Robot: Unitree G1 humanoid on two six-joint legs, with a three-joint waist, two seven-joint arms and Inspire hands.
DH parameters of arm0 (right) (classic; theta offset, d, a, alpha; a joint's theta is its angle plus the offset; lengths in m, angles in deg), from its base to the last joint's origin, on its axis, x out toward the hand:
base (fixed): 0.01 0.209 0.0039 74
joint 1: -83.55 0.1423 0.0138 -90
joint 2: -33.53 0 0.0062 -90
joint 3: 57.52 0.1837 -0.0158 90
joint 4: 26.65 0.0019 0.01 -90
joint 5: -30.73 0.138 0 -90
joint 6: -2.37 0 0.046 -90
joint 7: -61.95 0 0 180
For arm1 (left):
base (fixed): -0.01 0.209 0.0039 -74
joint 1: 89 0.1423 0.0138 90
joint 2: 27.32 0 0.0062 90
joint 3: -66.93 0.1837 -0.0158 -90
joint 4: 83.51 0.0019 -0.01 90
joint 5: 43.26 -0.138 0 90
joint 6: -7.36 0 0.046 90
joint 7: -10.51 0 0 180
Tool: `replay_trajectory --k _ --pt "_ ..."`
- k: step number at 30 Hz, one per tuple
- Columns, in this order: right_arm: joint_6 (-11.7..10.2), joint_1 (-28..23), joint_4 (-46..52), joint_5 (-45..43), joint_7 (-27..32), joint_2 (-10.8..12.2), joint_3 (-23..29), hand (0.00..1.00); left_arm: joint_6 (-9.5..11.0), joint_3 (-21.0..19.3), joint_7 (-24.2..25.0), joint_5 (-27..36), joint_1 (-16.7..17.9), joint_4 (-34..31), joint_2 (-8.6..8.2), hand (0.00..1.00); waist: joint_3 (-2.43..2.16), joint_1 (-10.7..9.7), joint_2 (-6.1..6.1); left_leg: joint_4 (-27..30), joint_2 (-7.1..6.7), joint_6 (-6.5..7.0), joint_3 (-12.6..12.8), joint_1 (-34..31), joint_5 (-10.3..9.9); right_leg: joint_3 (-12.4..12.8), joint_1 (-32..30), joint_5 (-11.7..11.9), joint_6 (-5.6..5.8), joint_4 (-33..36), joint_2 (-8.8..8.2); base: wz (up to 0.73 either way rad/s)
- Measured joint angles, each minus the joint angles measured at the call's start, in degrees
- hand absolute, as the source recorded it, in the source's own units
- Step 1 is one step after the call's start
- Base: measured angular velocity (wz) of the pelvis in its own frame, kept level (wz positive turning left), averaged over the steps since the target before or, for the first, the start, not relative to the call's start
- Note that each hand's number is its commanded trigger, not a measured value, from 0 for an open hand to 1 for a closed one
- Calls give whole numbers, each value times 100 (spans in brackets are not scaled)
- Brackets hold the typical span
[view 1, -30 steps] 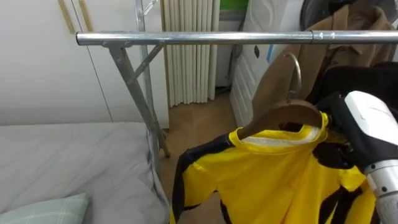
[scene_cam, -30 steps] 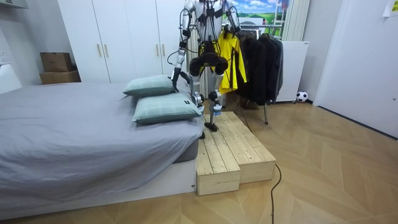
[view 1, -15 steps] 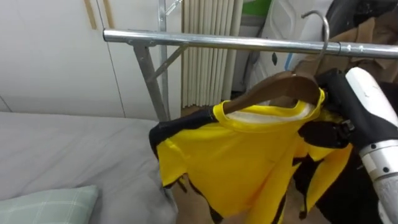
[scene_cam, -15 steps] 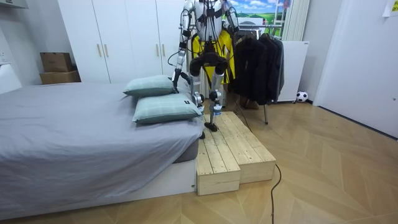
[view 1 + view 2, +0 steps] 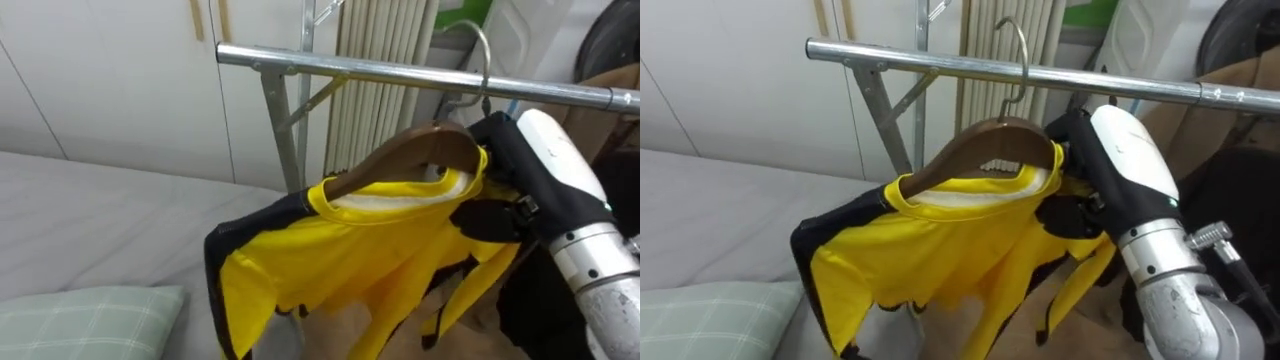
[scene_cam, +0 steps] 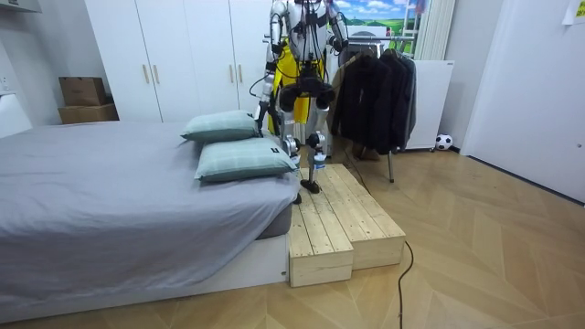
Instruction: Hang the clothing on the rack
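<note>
yellow jersey (image 5: pixel 330 260) on wooden hanger (image 5: pixel 400 155) is held up by right hand (image 5: pixel 505 160), fingers (image 5: pixel 488 216) clenched on hanger's end. hook (image 5: pixel 483 50) now lifted from below rail (image 5: pixel 350 70) to above it; seating is judged next.

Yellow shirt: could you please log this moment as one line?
right robot hand: grips hanger | yellow shirt: on hanger | hook: at rail

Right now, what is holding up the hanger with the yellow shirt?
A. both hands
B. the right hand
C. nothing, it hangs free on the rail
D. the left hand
B: the right hand comes in from the right side and its fingers are closed on the right end of the wooden hanger, which carries the yellow shirt.
</note>
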Motion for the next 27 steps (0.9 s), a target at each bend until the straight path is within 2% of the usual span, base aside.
replay_trajectory --k 9,12,18,23,27 --pt "-9 374 -135 316 -54 6 1 100 55 -1 -114 -99 46 7 -68 0 13 17 29 -55 11 -29 -36 105 15 -53 74 -37 -38 -3 5 3" --pt "-70 387 -257 364 -54 8 17 100 55 -75 -123 -102 58 0 -72 0 8 8 23 -79 12 -38 -52 145 11 -56 100 -87 -42 5 8 4" --pt "-59 386 -768 741 -54 8 64 100 56 -236 -119 -96 51 -2 -77 0 11 -14 26 -71 19 -47 -108 145 13 -58 142 -84 -61 -3 6 1" --pt "-60 386 -1096 1105 -44 31 64 100 54 -340 -118 -83 70 -2 -78 0 37 -3 55 -72 17 -49 -133 267 15 20 287 -139 -60 -73 26 1" --pt "-56 387 -1316 1385 -41 51 101 100 55 -409 -120 -101 74 -25 -104 0 39 5 69 -78 15 -49 -151 268 16 51 299 -139 -55 -87 33 2"
